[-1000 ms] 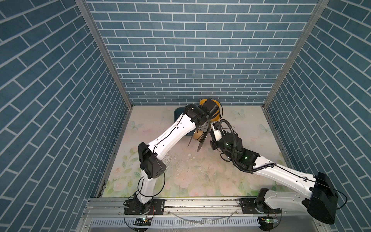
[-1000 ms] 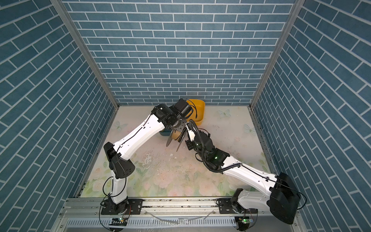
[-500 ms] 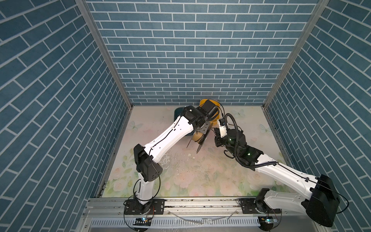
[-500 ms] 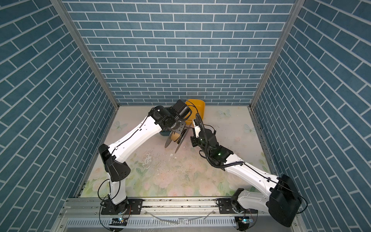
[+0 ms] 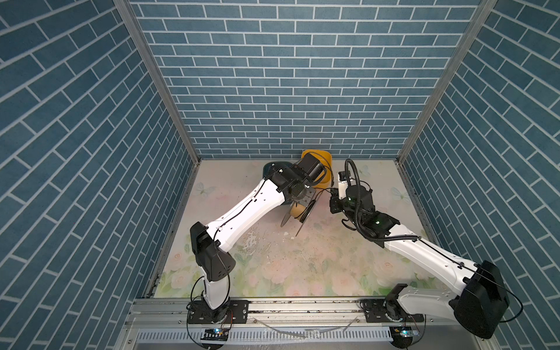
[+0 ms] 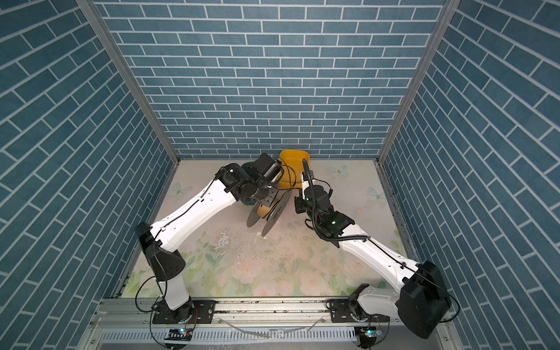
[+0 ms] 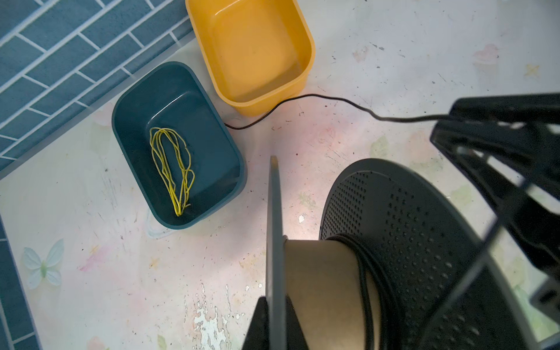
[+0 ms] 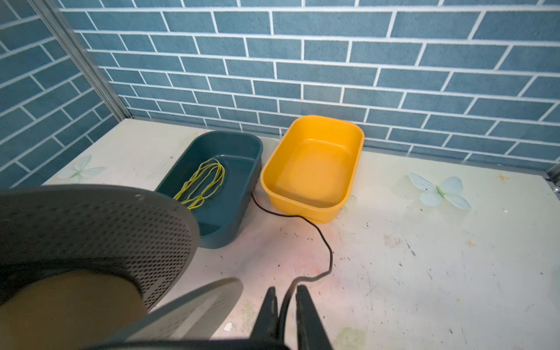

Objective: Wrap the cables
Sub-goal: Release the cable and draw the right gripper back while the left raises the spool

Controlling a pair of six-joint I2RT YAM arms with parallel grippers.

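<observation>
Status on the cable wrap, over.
Left gripper shut on spool. Right gripper shut on cable, few turns on core. Tail trails between teal bin and yellow bin, could snag.

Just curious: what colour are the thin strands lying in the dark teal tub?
The thin strands are yellow; left wrist view.

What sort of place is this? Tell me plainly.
Probably a robot test booth, not a home: brick-print wall panels in a metal frame, left arm and right arm bolted to a front rail, and a flower-print table with a yellow tub and a blue tub.
</observation>
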